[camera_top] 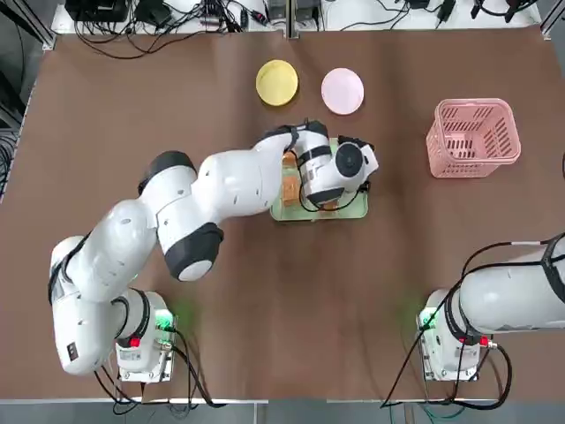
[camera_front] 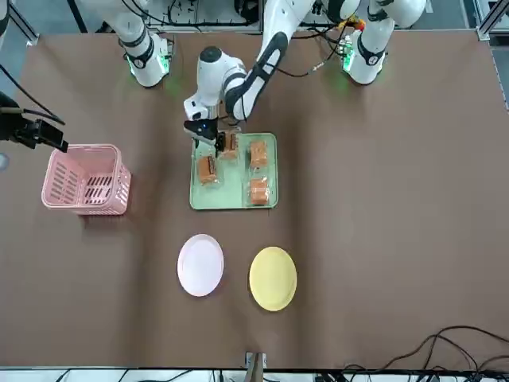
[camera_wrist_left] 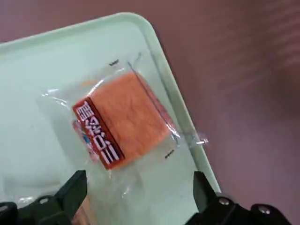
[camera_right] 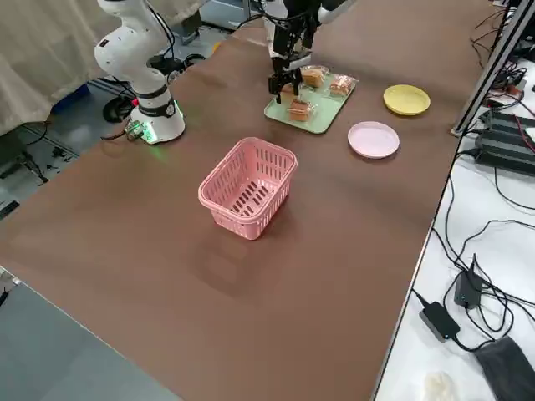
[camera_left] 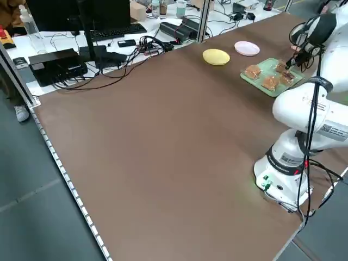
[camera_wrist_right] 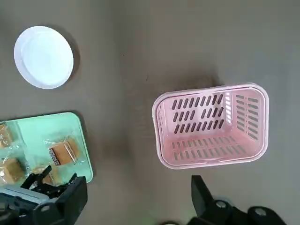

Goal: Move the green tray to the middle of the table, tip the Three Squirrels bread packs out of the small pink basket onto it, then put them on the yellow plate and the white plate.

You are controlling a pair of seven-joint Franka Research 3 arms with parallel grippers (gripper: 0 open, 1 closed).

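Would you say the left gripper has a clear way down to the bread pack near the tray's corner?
Probably yes: the left gripper hangs open above that bread pack, nothing between them.

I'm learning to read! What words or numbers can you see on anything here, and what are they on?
Bread pack on the green tray: a red band with white characters, too blurred to read.
White tag on the left arm: small print, too small to read.
The other bread packs, pink basket, yellow plate and white plate: no text seen.
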